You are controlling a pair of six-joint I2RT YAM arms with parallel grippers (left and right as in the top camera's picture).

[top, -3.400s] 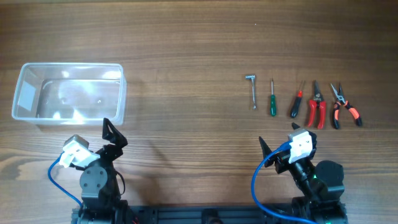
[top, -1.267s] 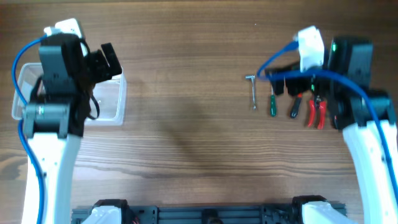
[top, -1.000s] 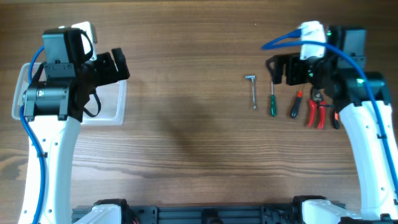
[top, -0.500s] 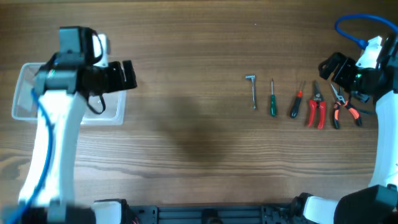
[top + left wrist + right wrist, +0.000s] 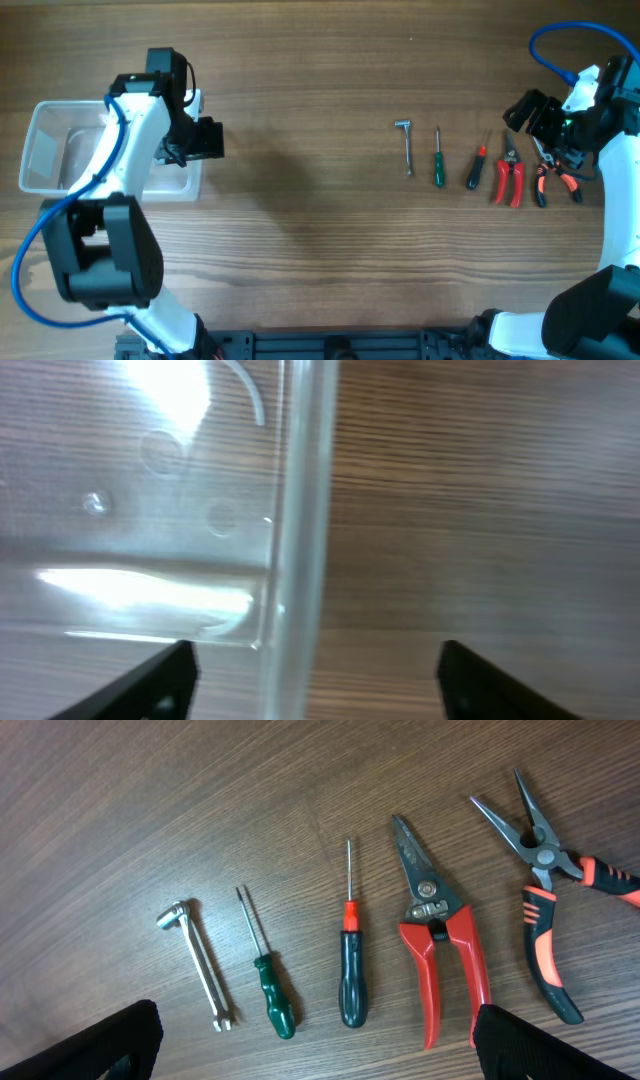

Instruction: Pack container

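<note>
Clear plastic, the container (image 5: 45, 150) sits at the far left of the wooden surface (image 5: 300, 230), its long side running left to right. The left arm (image 5: 140, 150) reaches across the container's right end, and the left jaws hang over that end. In the left wrist view these jaws stand wide apart and grip nothing. One dark tip is over the tub's floor and the other over bare wood, with the rim (image 5: 303, 510) running up between them. Whether either tip touches the plastic cannot be told.

Well apart from the container, five tools lie side by side in a row on the right half of the surface. From left to right they are a metal wrench (image 5: 405, 146), a green screwdriver (image 5: 437, 165), a black screwdriver (image 5: 475, 170) with a red collar, red cutters (image 5: 509, 178) and orange-and-black pliers (image 5: 555, 180). None touches its neighbour.

The right arm (image 5: 615, 170) comes in at the right edge, partly covering the pliers from above. The right jaws hang over the far right of the row, near the cutters and pliers. The right wrist view shows them spread wide and empty, their tips in the two lower corners and all of the row but the pliers lying between.
</note>
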